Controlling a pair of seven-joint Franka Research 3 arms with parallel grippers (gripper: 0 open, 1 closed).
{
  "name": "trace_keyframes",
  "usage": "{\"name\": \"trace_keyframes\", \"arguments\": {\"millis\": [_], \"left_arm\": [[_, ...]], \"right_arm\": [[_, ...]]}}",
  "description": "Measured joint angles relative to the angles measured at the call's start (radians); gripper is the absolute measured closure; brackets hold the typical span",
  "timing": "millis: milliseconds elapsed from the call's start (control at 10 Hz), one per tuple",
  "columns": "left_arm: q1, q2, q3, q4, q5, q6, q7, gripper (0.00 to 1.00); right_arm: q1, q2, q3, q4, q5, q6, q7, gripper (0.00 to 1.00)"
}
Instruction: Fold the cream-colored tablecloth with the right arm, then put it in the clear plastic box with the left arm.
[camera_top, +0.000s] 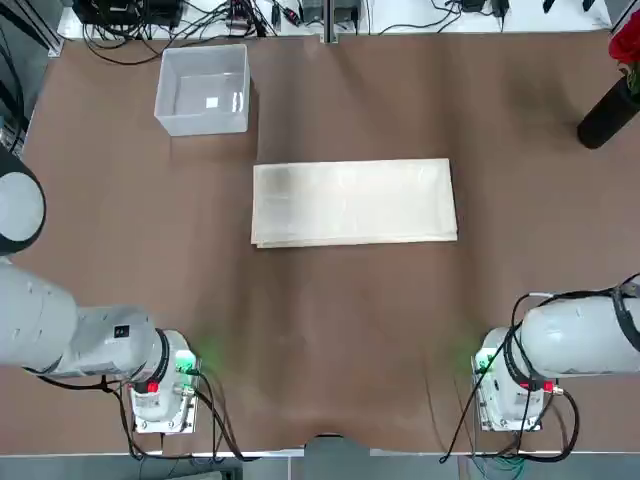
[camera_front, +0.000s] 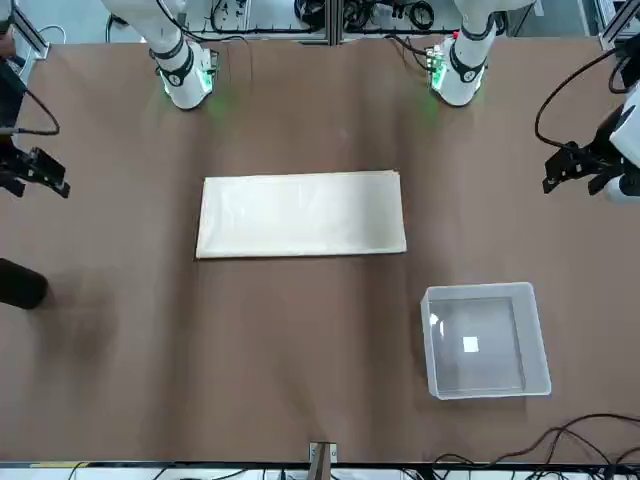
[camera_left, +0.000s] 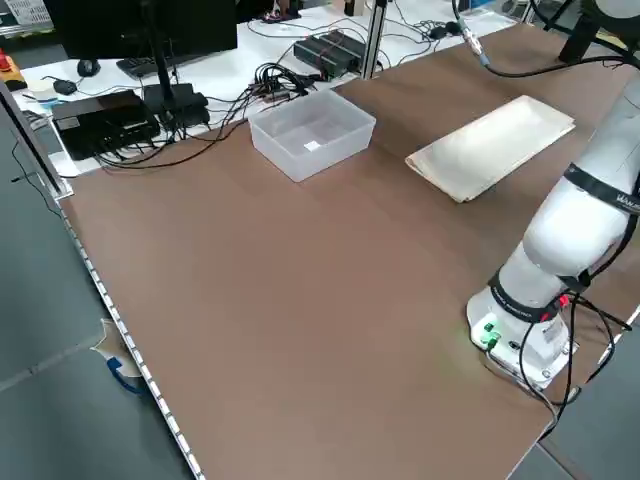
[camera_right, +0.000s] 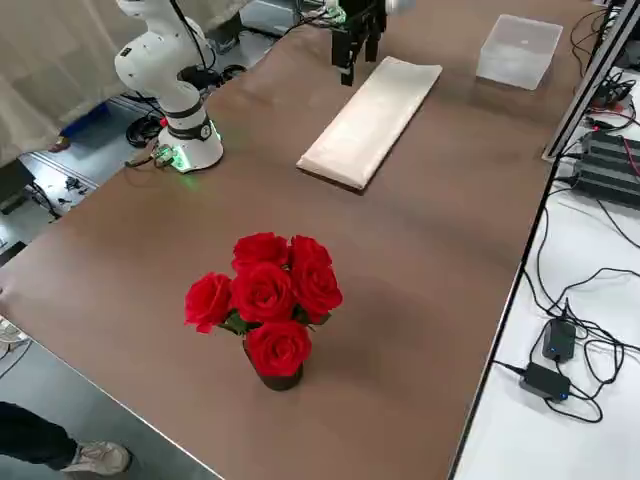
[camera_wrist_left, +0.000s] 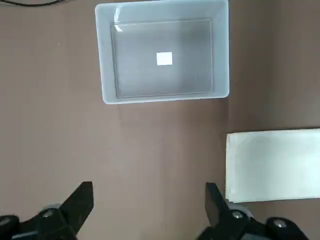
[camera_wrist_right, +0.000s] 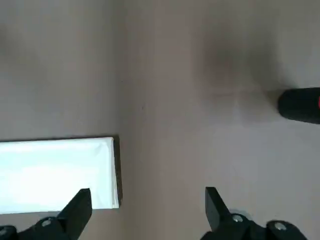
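Top view, tablecloth: the cream-colored tablecloth (camera_top: 354, 202) lies flat near the middle of the brown counter (camera_top: 330, 330), folded into a long rectangle with its stacked edges showing along the side nearest the arm bases.
Tablecloth contact: nothing touches it; neither end effector is on it.
Clear plastic box: the clear plastic box (camera_top: 203, 89) stands upright toward the far left of the counter as the robot sees it, well apart from the tablecloth, with a small white label on its floor and nothing else inside.
Box in the front view: the same box (camera_front: 486, 340) sits near the camera on the picture's right, the tablecloth (camera_front: 301, 214) lying beyond it toward the arm bases.
Left end effector: the left end effector (camera_wrist_left: 149, 202) hangs above bare counter with its two black fingers (camera_wrist_left: 80, 202) spread wide and nothing between them; the box (camera_wrist_left: 163, 52) and one end of the tablecloth (camera_wrist_left: 272, 165) lie in its wrist view.
Right end effector: the right end effector (camera_wrist_right: 148, 207) also hangs over bare counter, fingers wide apart and holding nothing, just beside the other end of the tablecloth (camera_wrist_right: 57, 172).
Arm bases: both white bases stand at the robot's edge of the counter, each with a green light glowing.
Roses: a dark vase of red roses (camera_right: 265, 300) stands on the right part of the counter, well apart from the tablecloth.
Beyond the counter: cables and black electronics lie along a white surface past the far edge.
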Motion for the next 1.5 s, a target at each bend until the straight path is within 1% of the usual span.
{"name": "trace_keyframes", "arguments": {"millis": [200,500,800,1000,1100,1300,1500], "left_arm": [[0.000,0.000,0.000,0.000,0.000,0.000,0.000,0.01],[0.000,0.000,0.000,0.000,0.000,0.000,0.000,0.01],[0.000,0.000,0.000,0.002,0.000,0.000,0.001,0.01],[0.001,-0.001,0.000,0.010,0.000,0.000,0.001,0.01],[0.001,-0.001,0.000,0.013,0.000,0.000,0.001,0.01],[0.001,-0.001,0.000,0.015,0.000,0.000,0.001,0.01],[0.001,-0.001,0.001,0.015,0.000,0.000,0.001,0.01]], "right_arm": [[-0.001,0.045,-0.001,-0.004,0.000,-0.012,0.000,0.00],[-0.003,0.136,-0.001,-0.010,0.003,-0.015,0.000,0.00],[-0.028,0.205,-0.002,-0.014,0.076,-0.016,0.002,0.00],[-0.031,0.236,-0.002,-0.018,0.083,-0.015,0.002,0.00],[-0.030,0.253,0.000,-0.030,0.088,-0.011,0.002,0.00],[-0.027,0.307,0.001,-0.072,0.134,0.012,0.002,0.00],[-0.026,0.362,0.001,-0.109,0.164,0.061,0.002,0.00]]}}
